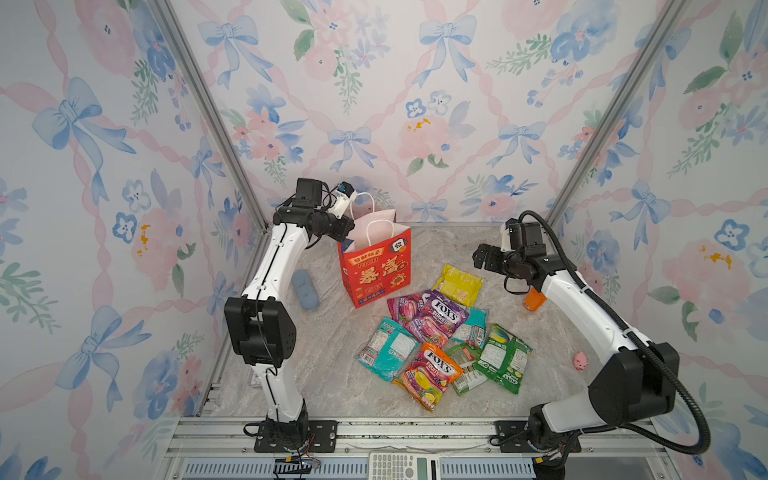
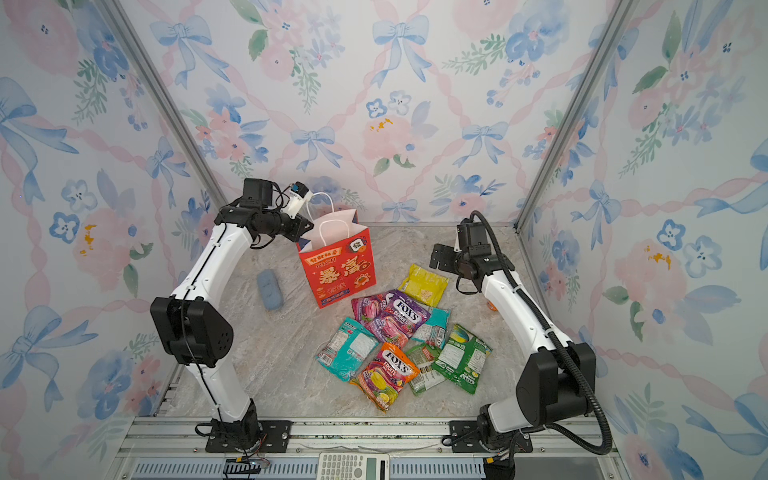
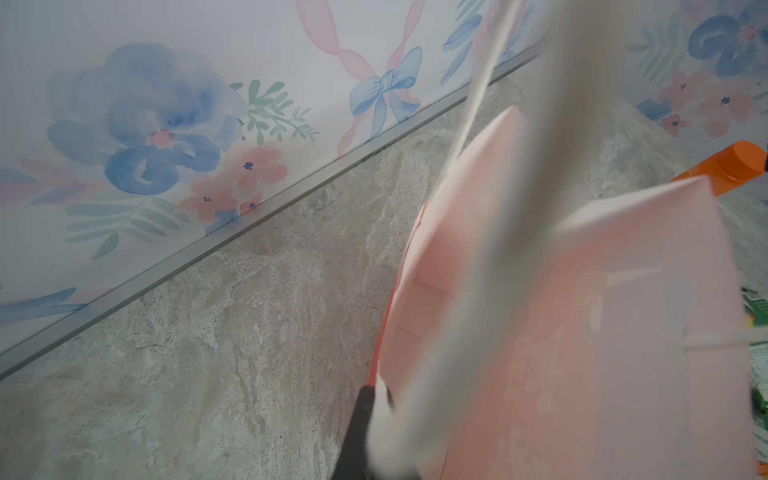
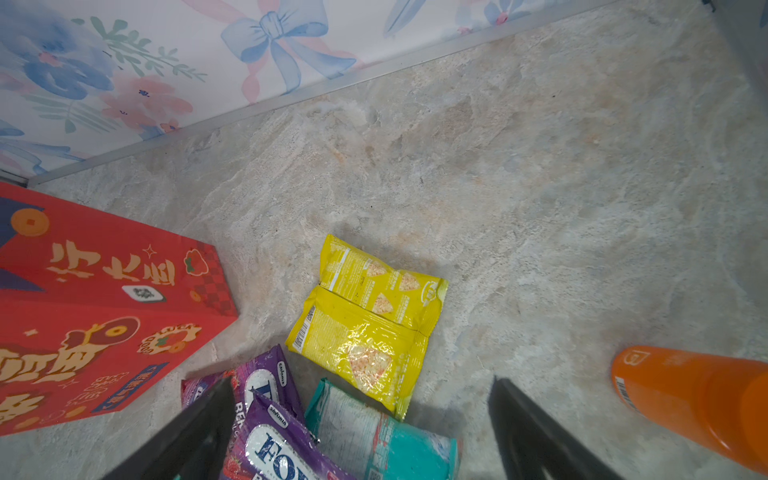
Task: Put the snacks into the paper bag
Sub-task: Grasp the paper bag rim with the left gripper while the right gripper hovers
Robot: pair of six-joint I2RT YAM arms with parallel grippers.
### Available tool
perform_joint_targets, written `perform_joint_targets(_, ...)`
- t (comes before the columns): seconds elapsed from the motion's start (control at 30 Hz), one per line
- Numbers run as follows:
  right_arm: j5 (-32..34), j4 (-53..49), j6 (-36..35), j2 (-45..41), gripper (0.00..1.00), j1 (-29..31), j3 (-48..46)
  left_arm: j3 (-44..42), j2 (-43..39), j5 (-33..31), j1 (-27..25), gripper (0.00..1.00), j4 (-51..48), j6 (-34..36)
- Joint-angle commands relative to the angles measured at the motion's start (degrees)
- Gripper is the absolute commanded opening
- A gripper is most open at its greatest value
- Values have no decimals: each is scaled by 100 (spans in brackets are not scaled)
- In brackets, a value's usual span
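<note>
The paper bag (image 1: 376, 270) stands upright on the tabletop (image 1: 332, 357) with its mouth up. The left pincer (image 1: 348, 235) is closed and seems to pinch its thin, crushable rim. The snacks (image 1: 440, 345) lie flat just beside the bag. They look light, glossy and likely slippery, best nipped at a crimped end seam. The yellow packet (image 4: 365, 320), its long axis toward the back wall, lies before the wide-spread right pincer (image 4: 361, 384).

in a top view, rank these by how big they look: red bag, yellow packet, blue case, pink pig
1. red bag
2. yellow packet
3. blue case, only a little smaller
4. pink pig
</note>
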Motion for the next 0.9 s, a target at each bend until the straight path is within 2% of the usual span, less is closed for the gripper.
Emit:
perform_joint_targets(0.0, -202, 51, 86, 164, 98, 67, 179, -220, -514, -210, -46, 0, -239, -181)
perform_joint_targets(0.27, -458, 53, 173, 540, 99, 216, 467, -1079, -1575, -400, -79, 0, -386, -506)
perform_joint_targets(0.53, -631, -35, 273, 727, 99, 380, 599, -2089, -2617, -413, -75, 0, -380, -1372)
perform_joint_targets(0.87, -686, -73, 421, 588, 99, 596, 491, -3049, -3706, -604, -51, 0, -393, -1704)
